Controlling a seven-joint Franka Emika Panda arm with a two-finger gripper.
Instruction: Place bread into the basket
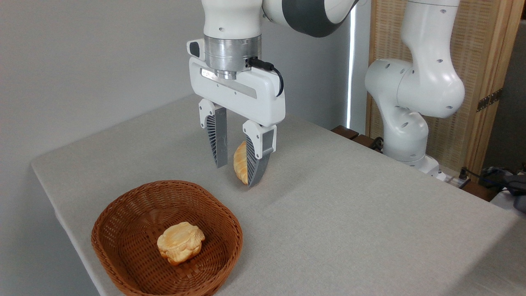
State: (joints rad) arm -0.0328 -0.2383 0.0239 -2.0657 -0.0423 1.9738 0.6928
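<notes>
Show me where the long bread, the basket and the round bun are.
bread (pixel 239 162): fixed camera, visible crust left of the right finger.
basket (pixel 230 220): fixed camera, right rim.
round bun (pixel 181 241): fixed camera, top centre, inside the basket.

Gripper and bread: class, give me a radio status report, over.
Gripper open, fingers raised clear of the bread on the table. Bread not in basket. Bun already inside. Path clear.

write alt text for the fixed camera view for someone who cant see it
A white robot arm's open gripper hangs over a grey table, its fingers raised clear of a long golden-brown bread that is partly hidden behind one finger. In front, near the table's edge, an oval wicker basket already holds a round pale bun.
</notes>
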